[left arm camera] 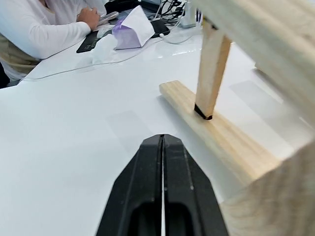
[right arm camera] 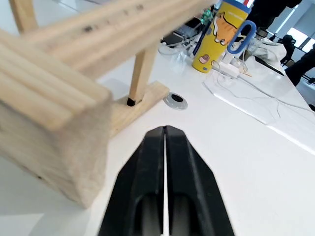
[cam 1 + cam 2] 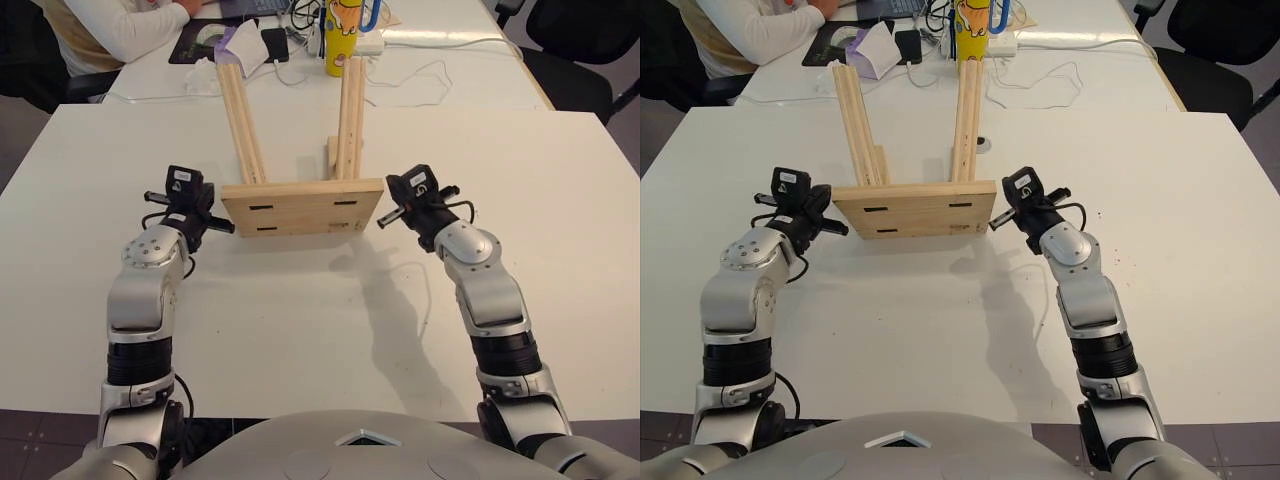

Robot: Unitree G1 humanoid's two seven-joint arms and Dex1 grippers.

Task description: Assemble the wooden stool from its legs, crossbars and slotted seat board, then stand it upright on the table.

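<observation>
White counter, bare in the foreground. On it, left gripper and right gripper: jaws pressed fully together, holding nothing; tips set at opposite ends of the seat board, probably to brace or tip it between them. Pale wooden stool, assembled, lay on its side mid-counter: slotted seat board on edge facing the robot, legs running away toward a yellow bottle; not yet upright

Pale wood stool lay assembled on its side, mid table. Slotted seat board stood on edge twd robot; legs pointed away, crossbar upright btwn them.
</observation>
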